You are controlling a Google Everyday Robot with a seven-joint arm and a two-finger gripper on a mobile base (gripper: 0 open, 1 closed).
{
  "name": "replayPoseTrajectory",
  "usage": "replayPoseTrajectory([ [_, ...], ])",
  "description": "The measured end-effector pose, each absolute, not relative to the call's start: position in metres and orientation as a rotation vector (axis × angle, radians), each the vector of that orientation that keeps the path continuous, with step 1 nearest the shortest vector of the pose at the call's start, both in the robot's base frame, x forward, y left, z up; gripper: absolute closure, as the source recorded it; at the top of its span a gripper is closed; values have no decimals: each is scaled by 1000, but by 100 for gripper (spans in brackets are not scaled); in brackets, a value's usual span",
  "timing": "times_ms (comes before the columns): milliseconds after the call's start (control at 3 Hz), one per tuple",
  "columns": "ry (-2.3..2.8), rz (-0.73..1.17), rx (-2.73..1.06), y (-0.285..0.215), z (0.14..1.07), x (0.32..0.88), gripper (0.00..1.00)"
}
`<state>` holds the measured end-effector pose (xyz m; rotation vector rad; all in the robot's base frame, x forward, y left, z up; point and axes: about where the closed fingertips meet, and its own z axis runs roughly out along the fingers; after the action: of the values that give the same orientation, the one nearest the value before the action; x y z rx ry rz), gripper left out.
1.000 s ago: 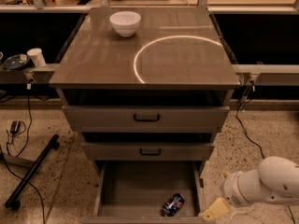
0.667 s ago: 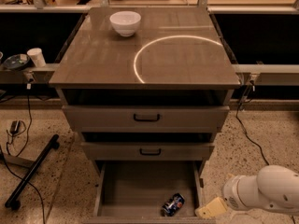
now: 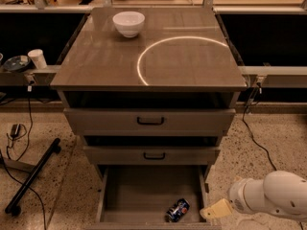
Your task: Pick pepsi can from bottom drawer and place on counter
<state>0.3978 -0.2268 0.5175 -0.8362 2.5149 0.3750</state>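
Observation:
The pepsi can (image 3: 177, 210) lies on its side on the floor of the open bottom drawer (image 3: 144, 195), near its front right corner. The counter (image 3: 158, 51) is the glossy grey-brown cabinet top with a bright curved light reflection. My gripper (image 3: 215, 210) shows as a pale tan tip at the end of the white arm (image 3: 271, 200), low at the right, just outside the drawer's right wall and to the right of the can. It holds nothing that I can see.
A white bowl (image 3: 128, 23) stands at the back left of the counter. Two upper drawers with black handles (image 3: 150, 121) are partly pulled out above the bottom one. A black pole (image 3: 31, 176) and cables lie on the floor at left. A white cup (image 3: 37, 58) stands on a side ledge.
My arm and gripper have moved slightly left, closer to the drawer's right wall. The can has not moved.

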Motion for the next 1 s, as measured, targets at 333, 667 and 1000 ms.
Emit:
replayPoseTrajectory([
  [333, 2531, 369, -816, -227, 515, 399, 0],
  [667, 2559, 255, -783, -243, 521, 398, 0],
  [1000, 2552, 20, -645, -282, 550, 394, 0],
])
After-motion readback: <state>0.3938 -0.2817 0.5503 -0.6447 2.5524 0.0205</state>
